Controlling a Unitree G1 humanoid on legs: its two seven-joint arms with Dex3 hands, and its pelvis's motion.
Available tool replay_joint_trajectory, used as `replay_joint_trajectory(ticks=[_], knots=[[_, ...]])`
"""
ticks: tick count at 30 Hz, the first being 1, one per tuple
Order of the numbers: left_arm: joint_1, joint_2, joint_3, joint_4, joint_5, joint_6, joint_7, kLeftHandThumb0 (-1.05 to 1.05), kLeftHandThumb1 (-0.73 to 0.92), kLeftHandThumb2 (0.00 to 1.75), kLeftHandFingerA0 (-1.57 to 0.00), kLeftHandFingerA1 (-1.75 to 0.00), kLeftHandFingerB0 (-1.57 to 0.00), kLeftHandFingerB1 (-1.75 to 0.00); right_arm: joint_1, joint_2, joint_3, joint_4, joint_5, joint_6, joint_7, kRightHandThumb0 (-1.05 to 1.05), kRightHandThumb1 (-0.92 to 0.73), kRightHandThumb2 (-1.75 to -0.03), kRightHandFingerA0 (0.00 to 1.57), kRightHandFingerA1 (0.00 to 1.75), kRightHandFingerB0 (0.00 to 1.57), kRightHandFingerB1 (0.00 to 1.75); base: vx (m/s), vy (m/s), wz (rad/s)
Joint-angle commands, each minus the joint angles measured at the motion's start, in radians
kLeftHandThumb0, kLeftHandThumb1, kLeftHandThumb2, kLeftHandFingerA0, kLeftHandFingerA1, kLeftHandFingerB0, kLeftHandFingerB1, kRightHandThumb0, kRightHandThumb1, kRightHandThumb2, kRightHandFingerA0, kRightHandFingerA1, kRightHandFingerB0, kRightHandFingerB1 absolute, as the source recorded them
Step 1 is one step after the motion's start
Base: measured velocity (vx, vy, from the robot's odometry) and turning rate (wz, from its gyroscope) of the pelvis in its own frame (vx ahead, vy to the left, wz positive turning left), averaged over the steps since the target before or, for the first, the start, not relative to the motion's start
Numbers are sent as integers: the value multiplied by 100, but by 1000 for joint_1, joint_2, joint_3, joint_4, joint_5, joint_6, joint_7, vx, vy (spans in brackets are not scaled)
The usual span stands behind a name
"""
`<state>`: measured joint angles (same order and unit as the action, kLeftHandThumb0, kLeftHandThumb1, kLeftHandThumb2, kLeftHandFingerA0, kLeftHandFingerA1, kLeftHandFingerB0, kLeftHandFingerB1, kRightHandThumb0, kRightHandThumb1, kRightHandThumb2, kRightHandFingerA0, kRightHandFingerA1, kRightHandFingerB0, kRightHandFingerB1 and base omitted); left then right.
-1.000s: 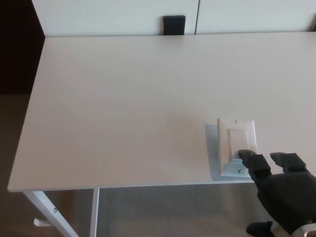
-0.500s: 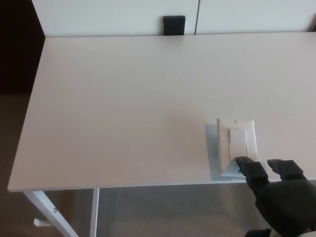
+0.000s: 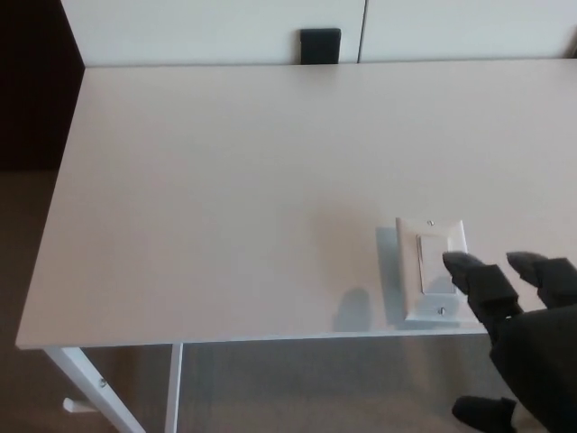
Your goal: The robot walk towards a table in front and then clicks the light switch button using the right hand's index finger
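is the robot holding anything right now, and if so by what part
Nothing is held. The right hand is open, one fingertip over the rocker of the switch on the table, pressing or hovering, not gripping. The left hand is not in view.

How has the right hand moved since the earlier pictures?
Yes: the right hand moved up the picture, its fingertip now over the rocker of the light switch.
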<state>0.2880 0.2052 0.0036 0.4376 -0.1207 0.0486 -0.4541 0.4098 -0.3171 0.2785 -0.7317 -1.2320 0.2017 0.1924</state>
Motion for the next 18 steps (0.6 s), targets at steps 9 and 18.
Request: replay_joint_trajectory(ticks=[9, 18], knots=[[3, 20, 8, -2, 8, -3, 1, -62, 23, 86, -25, -108, -23, -83, 458, -30, -118, -181, 183, -211, -156, -82, -44, -86, 0, 54, 0, 45, 0, 0, 0], [-34, 17, 6, 25, 17, 2, 13, -65, 22, 85, -27, -112, -21, -83, 335, -7, -131, 315, 318, -258, -223, -62, -45, -54, 0, 52, 9, 50, 0, 0, 0]])
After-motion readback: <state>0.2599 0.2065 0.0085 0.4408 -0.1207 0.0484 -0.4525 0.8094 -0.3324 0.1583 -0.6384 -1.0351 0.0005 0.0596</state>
